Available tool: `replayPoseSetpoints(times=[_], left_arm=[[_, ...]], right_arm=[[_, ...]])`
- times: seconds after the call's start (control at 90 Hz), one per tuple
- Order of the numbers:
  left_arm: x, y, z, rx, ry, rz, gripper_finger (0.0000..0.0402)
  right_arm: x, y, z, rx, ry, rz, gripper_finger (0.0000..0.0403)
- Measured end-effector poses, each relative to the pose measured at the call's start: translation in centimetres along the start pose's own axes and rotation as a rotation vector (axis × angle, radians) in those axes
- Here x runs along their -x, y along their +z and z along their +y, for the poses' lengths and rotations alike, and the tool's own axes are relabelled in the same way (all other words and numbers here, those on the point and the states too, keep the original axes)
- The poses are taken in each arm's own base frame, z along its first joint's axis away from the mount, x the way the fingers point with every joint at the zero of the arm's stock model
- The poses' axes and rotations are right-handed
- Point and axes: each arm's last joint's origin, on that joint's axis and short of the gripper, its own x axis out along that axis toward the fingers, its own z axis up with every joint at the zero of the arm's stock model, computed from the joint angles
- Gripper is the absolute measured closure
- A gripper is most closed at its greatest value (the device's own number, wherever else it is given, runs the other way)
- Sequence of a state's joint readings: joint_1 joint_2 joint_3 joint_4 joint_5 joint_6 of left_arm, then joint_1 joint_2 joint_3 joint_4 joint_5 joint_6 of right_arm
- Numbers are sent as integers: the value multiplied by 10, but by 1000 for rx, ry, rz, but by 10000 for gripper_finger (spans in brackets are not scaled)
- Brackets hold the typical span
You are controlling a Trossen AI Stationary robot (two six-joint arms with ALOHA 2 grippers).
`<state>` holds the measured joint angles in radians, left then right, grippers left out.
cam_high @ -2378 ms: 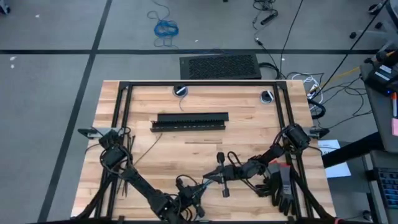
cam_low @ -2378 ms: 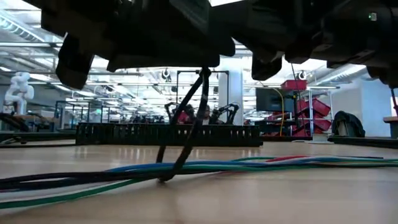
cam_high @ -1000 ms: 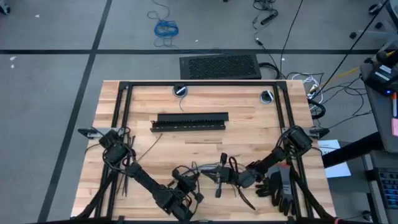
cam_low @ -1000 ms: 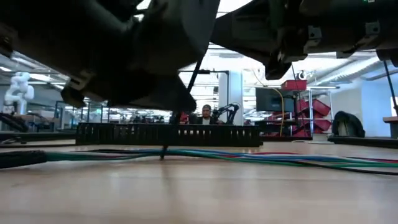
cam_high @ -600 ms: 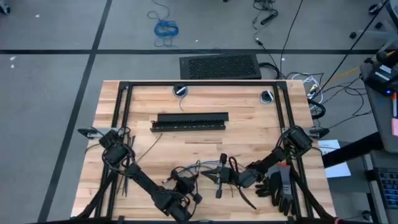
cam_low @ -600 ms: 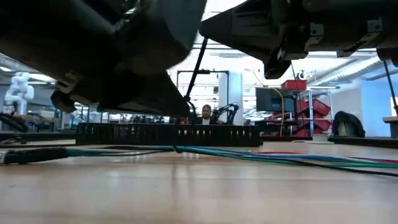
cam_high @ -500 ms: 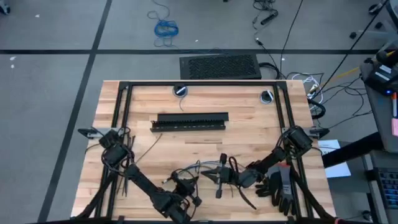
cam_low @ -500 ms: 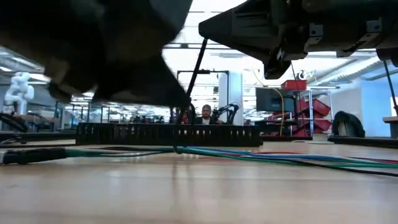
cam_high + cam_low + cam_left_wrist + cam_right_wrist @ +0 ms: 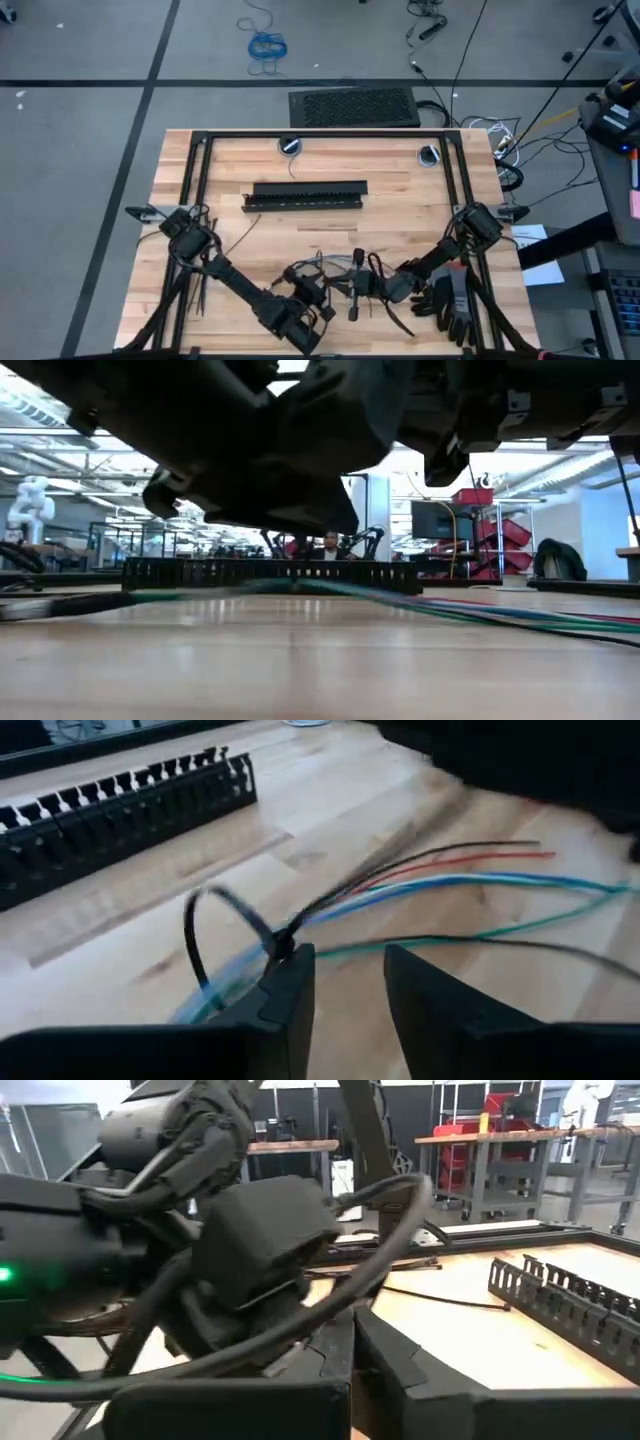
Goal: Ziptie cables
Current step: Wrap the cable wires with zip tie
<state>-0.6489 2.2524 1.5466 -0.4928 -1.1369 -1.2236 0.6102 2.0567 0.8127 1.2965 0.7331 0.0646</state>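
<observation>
Cables (image 9: 450,885) blurred, ziptie (image 9: 215,935) looped round them, left gripper (image 9: 345,985) parted, right gripper (image 9: 352,1342) closed.

Cables (image 9: 322,268) on table (image 9: 400,205) near front edge; black bar (image 9: 305,194) behind them.

A robotics lab or workshop is showing here, large and open-plan. A butcher-block table (image 9: 400,185) is standing on a grey floor (image 9: 80,120) marked with dark tape lines (image 9: 150,75), and loose cords are trailing across it, among them a coiled blue cord (image 9: 266,44). Beyond the table, bright ceiling strip lights (image 9: 60,455) are running over rows of workbenches (image 9: 500,1140), red storage bins (image 9: 500,530) are sitting on racks, a monitor (image 9: 432,520) is standing on a bench, and a white robot arm (image 9: 28,500) is standing far off. A person (image 9: 330,544) is sitting at a distant station.
</observation>
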Motion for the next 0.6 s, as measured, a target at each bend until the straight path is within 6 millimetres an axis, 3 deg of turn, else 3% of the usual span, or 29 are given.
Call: replayPoseSetpoints(times=[0.144, 0.3, 0.6], left_arm=[[21, 7, -20, 32, -106, 16, 290], [40, 5, -19, -30, -75, -55, 296], [23, 6, -2, -90, 19, 5, 315]], right_arm=[[0, 0, -1, 1, -27, -2, 403], [0, 0, -1, -2, -25, -2, 403], [0, 1, 0, -8, -18, -8, 403]])
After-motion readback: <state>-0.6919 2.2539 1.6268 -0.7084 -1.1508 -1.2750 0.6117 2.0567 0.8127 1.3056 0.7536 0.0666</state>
